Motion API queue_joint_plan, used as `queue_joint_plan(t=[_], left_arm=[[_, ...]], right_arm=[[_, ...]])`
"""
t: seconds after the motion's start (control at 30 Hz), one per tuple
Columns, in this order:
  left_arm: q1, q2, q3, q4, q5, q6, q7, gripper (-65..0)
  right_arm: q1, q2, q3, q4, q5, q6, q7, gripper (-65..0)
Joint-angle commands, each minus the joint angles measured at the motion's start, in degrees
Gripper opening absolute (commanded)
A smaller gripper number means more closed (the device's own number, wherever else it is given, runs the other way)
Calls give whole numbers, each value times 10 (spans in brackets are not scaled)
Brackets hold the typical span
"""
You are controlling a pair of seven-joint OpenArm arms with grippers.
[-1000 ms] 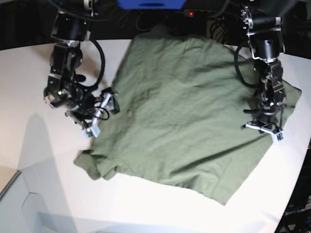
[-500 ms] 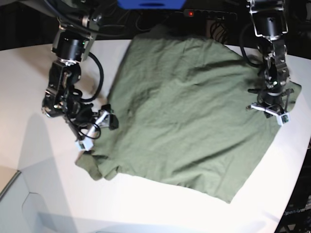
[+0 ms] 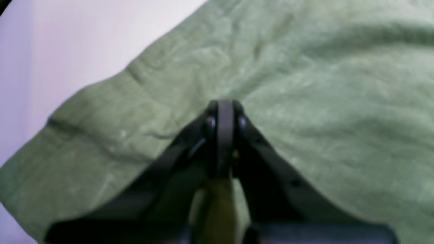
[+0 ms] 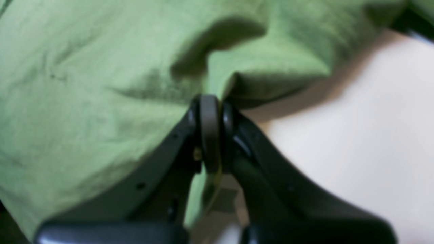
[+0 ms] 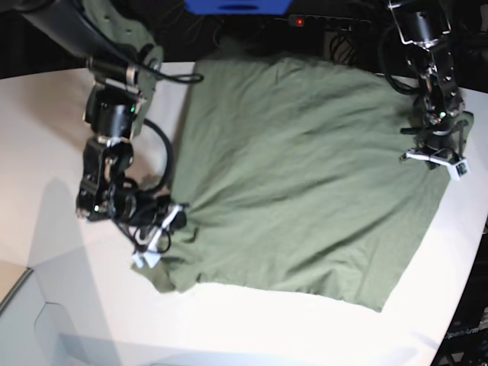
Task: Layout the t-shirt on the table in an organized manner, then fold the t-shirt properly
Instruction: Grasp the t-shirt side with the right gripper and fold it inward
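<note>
Right tool [image 5: 164, 229] having just closed, now pinching the t-shirt [image 5: 297, 168] edge at frame lower left; left tool [image 5: 435, 158] clamping fabric upper right; both stretching it flat over the bench [image 5: 46, 137].

The right hand [image 4: 210, 101] at frame centre pinches a raised fold at the edge of the green t-shirt [image 4: 84, 95]; bare white counter [image 4: 356, 135] fills the right side.

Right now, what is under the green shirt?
The white table is under the shirt, showing at its left, front and right. Whatever part of the table the cloth covers cannot be seen, so anything lying beneath it stays hidden.
</note>
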Motion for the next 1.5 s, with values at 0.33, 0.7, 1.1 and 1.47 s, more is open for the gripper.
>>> queue_joint_plan(t=[0.33, 0.7, 1.1, 1.47], left_arm=[[5, 73, -23, 140, 4, 6, 138, -648], [3, 88, -22, 165, 4, 6, 147, -648], [4, 84, -21, 160, 7, 6, 149, -648], [7, 85, -21, 160, 5, 6, 149, -648]], right_arm=[[162, 24, -37, -92, 11, -33, 91, -650], [57, -6, -410, 74, 10, -105, 92, -650], [-9, -65, -526, 138, 12, -134, 109, -369], [-10, -6, -454, 235, 11, -134, 106, -313]])
